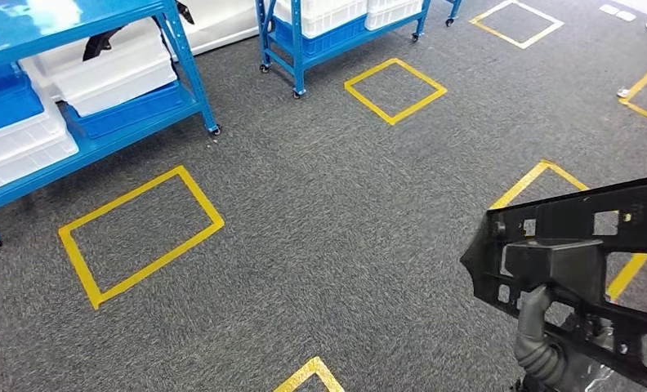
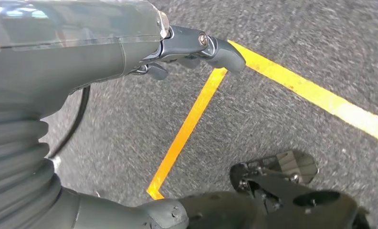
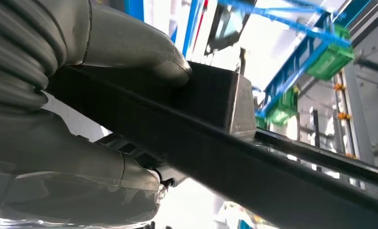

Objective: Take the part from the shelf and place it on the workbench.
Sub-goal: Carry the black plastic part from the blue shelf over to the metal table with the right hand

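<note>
The part (image 1: pixel 582 237) is a long black plastic frame with cut-outs and a boxy block at its middle. It hangs over the carpet at the lower right of the head view. My right hand (image 1: pixel 539 335) grips it from below, the grey thumb reaching up to the block. In the right wrist view the right hand (image 3: pixel 106 57) wraps the part (image 3: pixel 215 100), with the thumb pressed on the block. My left hand (image 2: pixel 130 52) hangs above the floor and holds nothing, its fingers (image 2: pixel 215 47) stretched out apart from the thumb (image 2: pixel 163 212).
A blue shelf on wheels (image 1: pixel 185 73) with white and blue bins (image 1: pixel 108 77) stands at the upper left. Another blue shelf (image 1: pixel 292 57) stands at the top centre. Yellow tape squares (image 1: pixel 140 233) (image 1: pixel 395 90) mark the grey carpet.
</note>
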